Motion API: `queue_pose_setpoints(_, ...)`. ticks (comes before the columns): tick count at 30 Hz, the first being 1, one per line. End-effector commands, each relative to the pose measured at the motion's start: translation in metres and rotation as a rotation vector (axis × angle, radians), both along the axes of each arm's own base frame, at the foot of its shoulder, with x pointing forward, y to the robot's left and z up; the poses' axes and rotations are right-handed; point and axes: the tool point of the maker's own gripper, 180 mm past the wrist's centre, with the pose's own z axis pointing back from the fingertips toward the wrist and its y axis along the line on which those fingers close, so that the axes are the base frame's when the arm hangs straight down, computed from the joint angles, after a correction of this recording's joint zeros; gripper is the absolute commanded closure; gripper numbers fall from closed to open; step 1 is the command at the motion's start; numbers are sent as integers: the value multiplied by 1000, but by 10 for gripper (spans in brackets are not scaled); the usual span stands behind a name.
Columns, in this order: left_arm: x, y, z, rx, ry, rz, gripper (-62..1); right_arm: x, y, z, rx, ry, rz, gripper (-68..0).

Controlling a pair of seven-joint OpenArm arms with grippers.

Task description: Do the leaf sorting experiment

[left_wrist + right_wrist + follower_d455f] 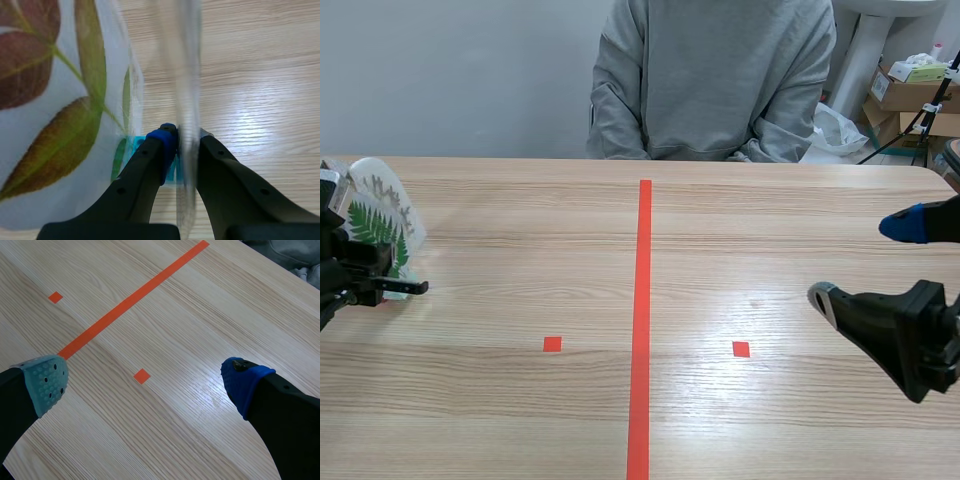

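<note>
Left gripper (184, 142): we are clamping the laminated leaf cards (55, 95) edge-on, at the table's (520, 420) left side. We are aiming for a firm pinch and a level lift, so no slick card slides out. Right gripper (146, 384): we are holding it spread, empty, over the right half. Beyond, a person (720, 80) is sitting.
</note>
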Motion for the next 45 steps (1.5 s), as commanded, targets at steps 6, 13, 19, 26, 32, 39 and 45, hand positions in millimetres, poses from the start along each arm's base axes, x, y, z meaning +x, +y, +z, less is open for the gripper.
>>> queue_pose_setpoints(6,7,20,-1,27,-2,34,-40,5,0,8,10,-29,1,-634)
queue_pose_setpoints(13,4,26,-9,27,6,47,-40,5,0,8,10,-29,1,-634)
queue_pose_setpoints(19,4,26,-9,27,7,47,-43,5,0,8,10,-29,1,-634)
queue_pose_setpoints(26,3,26,-10,26,10,48,-137,5,0,8,10,-29,1,-634)
queue_pose_setpoints(32,3,26,-10,27,11,48,-270,5,0,8,10,-29,1,-634)
queue_pose_setpoints(39,2,26,-10,29,15,47,-392,5,0,8,10,-28,1,-634)
queue_pose_setpoints(45,4,23,12,59,-32,40,-392,5,0,8,10,-28,1,-634)
